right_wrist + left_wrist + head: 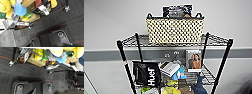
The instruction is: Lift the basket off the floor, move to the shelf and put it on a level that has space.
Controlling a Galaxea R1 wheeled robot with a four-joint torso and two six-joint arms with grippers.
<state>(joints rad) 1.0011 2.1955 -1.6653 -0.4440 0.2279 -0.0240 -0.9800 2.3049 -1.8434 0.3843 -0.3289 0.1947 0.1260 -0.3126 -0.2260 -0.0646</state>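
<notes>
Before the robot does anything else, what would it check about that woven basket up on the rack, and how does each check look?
1. Basket on the rack's top tier: ok, it rests on the wire grid.
2. Basket upright: ok, rim level, both loop handles up.
3. Basket set well in from the tier's edges: cannot tell, its front edge looks close to the front wire.
4. Contents inside: ok, a dark packet stands within the rim.
5. Lower tier's clutter free of the basket: ok, the black pouch and photo box sit below it.
6. Claws released: ok, both are off the basket; whether they are open, cannot tell.
</notes>
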